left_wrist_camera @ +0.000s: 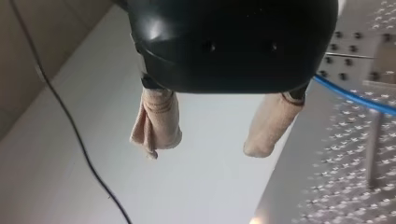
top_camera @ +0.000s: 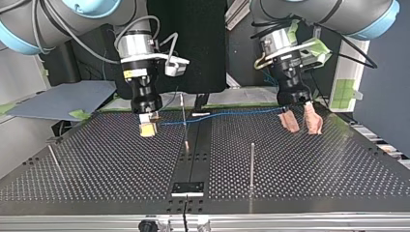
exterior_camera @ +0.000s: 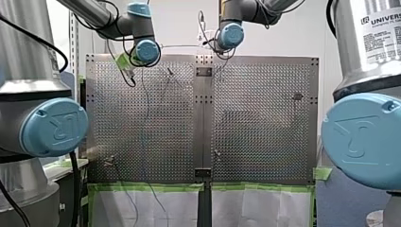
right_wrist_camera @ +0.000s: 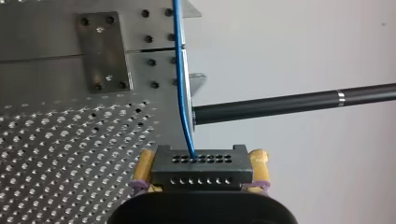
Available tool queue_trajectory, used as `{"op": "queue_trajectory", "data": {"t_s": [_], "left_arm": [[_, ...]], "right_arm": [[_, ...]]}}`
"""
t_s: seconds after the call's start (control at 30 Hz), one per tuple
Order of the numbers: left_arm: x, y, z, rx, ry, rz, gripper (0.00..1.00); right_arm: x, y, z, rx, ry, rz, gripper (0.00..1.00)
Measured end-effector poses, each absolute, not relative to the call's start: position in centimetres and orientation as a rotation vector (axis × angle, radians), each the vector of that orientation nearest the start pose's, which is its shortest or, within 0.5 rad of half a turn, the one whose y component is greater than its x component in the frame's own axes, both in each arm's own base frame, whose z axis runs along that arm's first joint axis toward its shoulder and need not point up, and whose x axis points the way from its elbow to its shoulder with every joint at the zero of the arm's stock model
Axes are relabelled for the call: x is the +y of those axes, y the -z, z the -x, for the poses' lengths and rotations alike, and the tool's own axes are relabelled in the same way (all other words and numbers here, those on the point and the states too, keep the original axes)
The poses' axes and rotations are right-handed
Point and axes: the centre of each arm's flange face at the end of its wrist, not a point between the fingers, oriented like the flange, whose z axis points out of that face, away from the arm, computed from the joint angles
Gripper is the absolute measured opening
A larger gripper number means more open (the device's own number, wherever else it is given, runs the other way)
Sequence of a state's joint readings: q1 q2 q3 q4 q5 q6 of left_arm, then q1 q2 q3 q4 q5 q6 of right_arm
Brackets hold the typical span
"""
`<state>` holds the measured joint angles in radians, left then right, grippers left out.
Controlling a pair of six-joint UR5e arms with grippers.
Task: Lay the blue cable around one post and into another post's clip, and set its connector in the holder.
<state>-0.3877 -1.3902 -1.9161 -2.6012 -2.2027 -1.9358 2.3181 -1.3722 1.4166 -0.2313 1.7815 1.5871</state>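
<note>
Bench [top_camera: 309, 164] edge first, in the top view: small dark plate [top_camera: 188, 188] lying flat, nearer than the tall post [top_camera: 252, 162] and to its left. Then the tall post itself, upright on the perforated surface, with no cable on it. Well to the tall post's left, at about the same depth, a thin leaning pin [top_camera: 54, 157]. Farther back than the tall post and to its left, a slim rod [top_camera: 184, 121], slightly tilted.

Beyond the tall post, strung across above the bench, the blue cable [top_camera: 232, 114]. Crosses the slim rod, on which side cannot be told.

At the cable's end, back and left of the tall post, my right gripper [top_camera: 147, 129]. Seen in the right wrist view as yellow pads [right_wrist_camera: 142, 164] pressed against both sides of the black connector [right_wrist_camera: 201, 170], with the cable rising out of the connector's top face and away over the bench. Past that, a black rod [right_wrist_camera: 294, 100] lying crosswise.

Back and right of the tall post, my left gripper [top_camera: 302, 126], beige pads [top_camera: 290, 121] spread wide with nothing between them. Same in the left wrist view: pads apart, cable passing beside the gripper, not inside it.
</note>
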Motion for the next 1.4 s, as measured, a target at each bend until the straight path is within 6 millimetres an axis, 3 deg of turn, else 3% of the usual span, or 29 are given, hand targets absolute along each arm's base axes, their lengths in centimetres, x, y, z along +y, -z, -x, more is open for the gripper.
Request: {"op": "queue_trajectory", "data": {"t_s": [0.33,0.5,0.83,1.4], "left_arm": [[-21.3,-45.8,-40.5,1.203,0.247,0.524,1.00],[-20.4,-45.6,-42.9,1.238,0.225,0.513,1.00],[-18.7,-44.8,-47.3,1.312,0.227,0.510,1.00],[-20.2,-43.0,-52.5,1.467,0.325,0.463,1.00]], "right_arm": [[-38.5,-46.4,-49.8,-0.878,-1.675,-1.495,0.00],[-39.6,-46.7,-49.9,-0.885,-1.655,-1.516,0.00],[-41.4,-49.5,-49.3,-0.880,-1.667,-1.477,0.00],[-44.1,-54.7,-49.6,-0.813,-1.718,-1.365,0.00]]}}
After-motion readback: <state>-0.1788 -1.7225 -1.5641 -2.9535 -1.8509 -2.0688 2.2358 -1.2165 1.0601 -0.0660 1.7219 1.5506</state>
